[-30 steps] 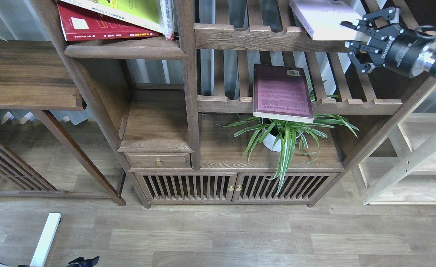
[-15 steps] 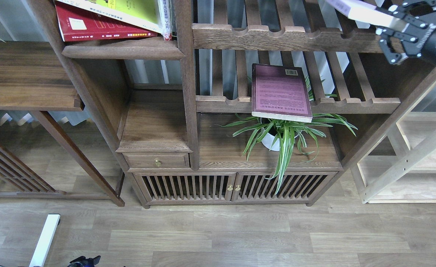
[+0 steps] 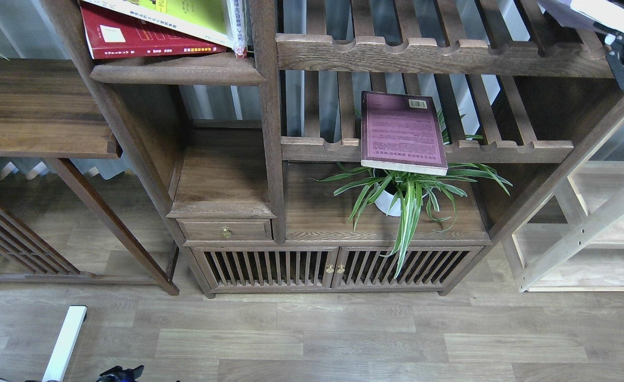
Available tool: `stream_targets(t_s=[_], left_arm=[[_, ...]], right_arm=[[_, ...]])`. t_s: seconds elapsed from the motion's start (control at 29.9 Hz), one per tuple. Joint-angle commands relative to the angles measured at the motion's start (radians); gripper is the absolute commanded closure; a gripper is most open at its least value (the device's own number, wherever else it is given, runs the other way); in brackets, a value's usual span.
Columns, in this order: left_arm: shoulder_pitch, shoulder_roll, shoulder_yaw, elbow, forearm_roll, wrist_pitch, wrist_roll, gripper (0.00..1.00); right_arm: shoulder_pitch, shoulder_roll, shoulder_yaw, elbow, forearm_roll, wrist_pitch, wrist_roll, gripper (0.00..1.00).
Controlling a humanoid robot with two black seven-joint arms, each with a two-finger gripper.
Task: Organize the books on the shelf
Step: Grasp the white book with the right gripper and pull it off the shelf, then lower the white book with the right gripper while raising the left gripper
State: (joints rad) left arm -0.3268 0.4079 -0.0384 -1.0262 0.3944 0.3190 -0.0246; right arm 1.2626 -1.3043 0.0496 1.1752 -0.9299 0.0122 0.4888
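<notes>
On the shelf (image 3: pixel 179 71), a solid dark board at upper left, lies a red book (image 3: pixel 131 38) with a yellow-green book (image 3: pixel 184 13) slanted on top of it. A maroon-purple book (image 3: pixel 403 132) lies flat on the lower slatted rack, its front edge overhanging the rail. At the top right corner a pale white-lavender book (image 3: pixel 592 11) hangs in the air above the upper slatted rack, held by my right gripper (image 3: pixel 616 33), which the frame edge mostly cuts off. One black finger (image 3: pixel 623 63) shows below the book. My left gripper is partly in view at the bottom edge, left of centre.
A potted spider plant (image 3: pixel 403 196) stands under the maroon book. Below it are a small drawer (image 3: pixel 226 231) and slatted cabinet doors (image 3: pixel 333 268). A pale light-wood shelving unit (image 3: pixel 582 233) stands at right, a dark side table (image 3: pixel 36 106) at left.
My right gripper has risen up and to the right with the pale book, lifting it off the upper slatted rack towards the frame corner. The other books have not moved.
</notes>
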Motion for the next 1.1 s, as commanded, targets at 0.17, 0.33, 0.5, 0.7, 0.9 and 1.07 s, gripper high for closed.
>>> stream_targets(t_s=[0.17,0.33,0.5,0.7,0.9,1.07], left_arm=[[-0.02,0.0,0.0,0.0,0.001,-0.001,0.002,0.13],[-0.028,-0.009,0.0,0.02,0.0,-0.006,0.005,0.13],[-0.032,-0.027,0.0,0.037,0.001,-0.008,0.005,0.12],[-0.035,-0.034,0.0,0.038,0.001,-0.008,0.006,0.12],[-0.046,-0.032,0.002,0.038,0.0,-0.009,0.005,0.12],[-0.064,-0.037,0.002,0.038,-0.003,-0.009,0.005,0.12]], right_arm=[[0.0,-0.125,0.01,0.035,0.008,0.118,0.0,1.0],[0.001,-0.207,0.01,0.035,0.037,0.146,0.0,1.0],[0.0,-0.294,0.009,0.035,0.059,0.169,0.0,1.0],[0.0,-0.368,-0.001,0.035,0.083,0.204,0.0,1.0],[0.0,-0.423,-0.016,0.035,0.08,0.302,0.0,1.0],[0.0,-0.426,-0.085,0.035,0.022,0.374,0.0,1.0]])
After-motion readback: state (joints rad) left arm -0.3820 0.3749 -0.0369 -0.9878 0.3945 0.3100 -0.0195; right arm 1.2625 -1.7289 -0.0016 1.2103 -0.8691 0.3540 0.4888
